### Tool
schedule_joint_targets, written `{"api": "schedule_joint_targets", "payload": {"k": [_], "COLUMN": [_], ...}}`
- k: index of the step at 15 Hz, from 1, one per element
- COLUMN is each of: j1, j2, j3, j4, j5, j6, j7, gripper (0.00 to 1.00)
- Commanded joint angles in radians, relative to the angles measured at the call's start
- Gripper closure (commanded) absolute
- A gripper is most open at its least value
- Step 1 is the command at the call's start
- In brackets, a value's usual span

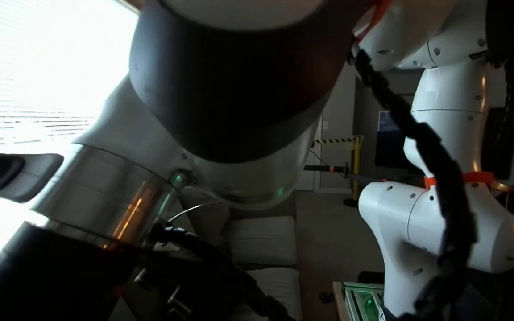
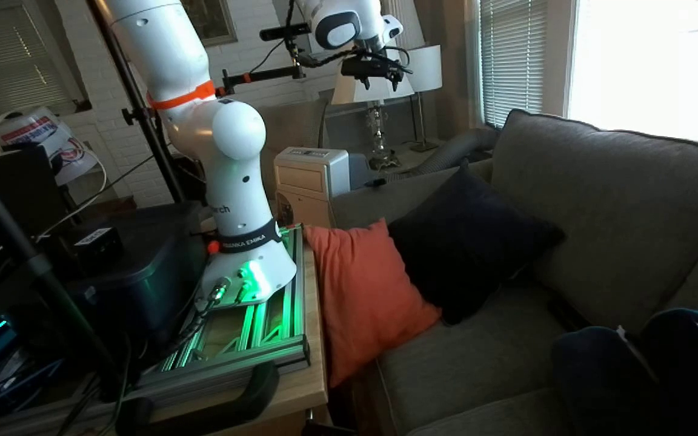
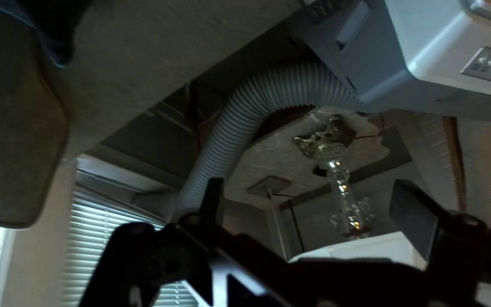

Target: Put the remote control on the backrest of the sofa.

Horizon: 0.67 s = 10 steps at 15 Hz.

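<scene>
Wrist view: gripper (image 3: 309,189) stood wide, holding nothing. In an exterior view it hung high, left of and well apart from what I took for the remote control (image 2: 569,315), a slim dark bar on the sofa (image 2: 488,357) near the foot of the backrest (image 2: 612,197). Step judged: approach, grasp not yet made. Next move seemed to call for travel right and nearer, then lowering.

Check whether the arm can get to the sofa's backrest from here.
Probably yes. The gripper hangs open, and in an exterior view I see nothing blocking the air between it and the backrest; the dark pillow covers only part of its lower front. Full reach I can't confirm.
</scene>
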Motion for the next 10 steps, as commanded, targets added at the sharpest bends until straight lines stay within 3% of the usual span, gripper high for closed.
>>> {"api": "schedule_joint_targets", "payload": {"k": [1, 2, 3, 8, 10], "j1": [0.104, 0.123, 0.015, 0.033, -0.018], "j2": [0.035, 0.035, 0.017, 0.022, 0.009], "j3": [-0.032, -0.045, 0.059, 0.045, 0.087], "j4": [0.062, 0.075, 0.042, 0.066, 0.022], "j5": [0.237, 0.296, 0.207, 0.272, 0.187], "j6": [-0.037, -0.065, -0.023, -0.053, -0.055], "j7": [-0.271, -0.344, -0.217, -0.307, -0.22], "gripper": [0.0, 0.0, 0.0, 0.0, 0.0]}}
